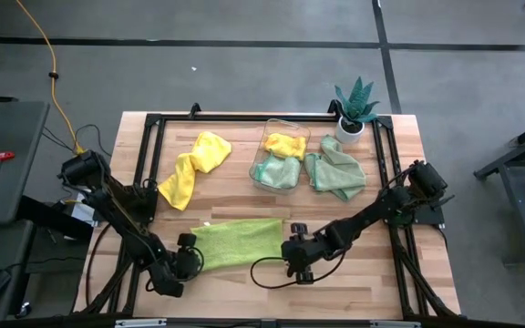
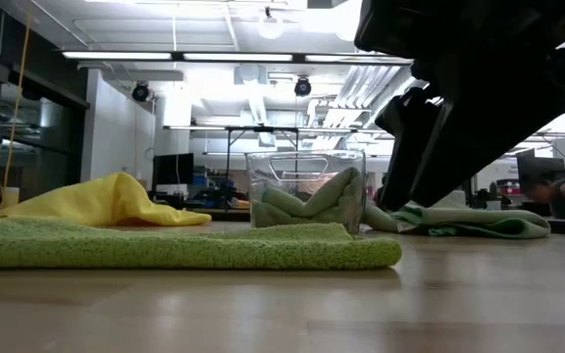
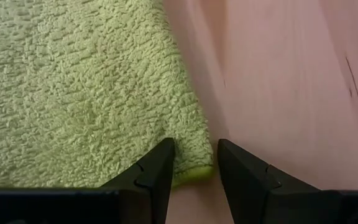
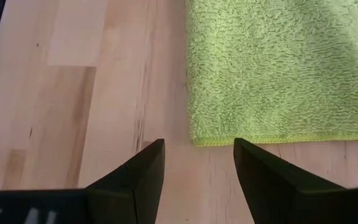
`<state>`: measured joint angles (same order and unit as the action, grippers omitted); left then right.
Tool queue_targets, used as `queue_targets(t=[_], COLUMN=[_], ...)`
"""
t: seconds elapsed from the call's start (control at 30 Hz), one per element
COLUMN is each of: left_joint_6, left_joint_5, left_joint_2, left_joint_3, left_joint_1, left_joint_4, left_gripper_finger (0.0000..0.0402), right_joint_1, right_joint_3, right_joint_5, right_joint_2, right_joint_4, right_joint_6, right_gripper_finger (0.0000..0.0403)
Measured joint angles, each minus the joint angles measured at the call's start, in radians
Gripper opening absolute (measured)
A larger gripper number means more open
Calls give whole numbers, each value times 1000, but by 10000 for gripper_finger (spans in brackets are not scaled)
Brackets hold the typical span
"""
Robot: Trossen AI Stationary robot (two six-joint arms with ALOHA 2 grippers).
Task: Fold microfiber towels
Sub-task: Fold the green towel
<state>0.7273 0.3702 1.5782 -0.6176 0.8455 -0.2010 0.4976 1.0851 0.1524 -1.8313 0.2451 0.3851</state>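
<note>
A lime green microfiber towel lies flat near the table's front edge, also seen in the low view. My left gripper is at its near-left corner, open, one finger on each side of that corner. My right gripper hovers open just off the towel's near-right corner, with that corner showing between its fingertips. A yellow towel lies crumpled at the far left. A mint green towel lies to the right of the clear bin.
The clear bin holds a yellow cloth and a mint cloth. A spiky potted plant stands at the far right corner. A black frame runs round the tabletop. Bare wood lies between the lime towel and the bin.
</note>
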Motion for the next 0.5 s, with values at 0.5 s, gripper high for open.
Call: queue_targets(t=[0.5], left_joint_6=[13], left_joint_5=[31], left_joint_2=[8], left_joint_3=[1], left_joint_1=[1], left_joint_4=[-4], left_gripper_finger=[117], right_joint_1=[0], right_joint_3=[-1], right_joint_5=[0], right_joint_2=[-34], right_joint_4=[-112], right_joint_6=[-245], right_gripper_finger=[183])
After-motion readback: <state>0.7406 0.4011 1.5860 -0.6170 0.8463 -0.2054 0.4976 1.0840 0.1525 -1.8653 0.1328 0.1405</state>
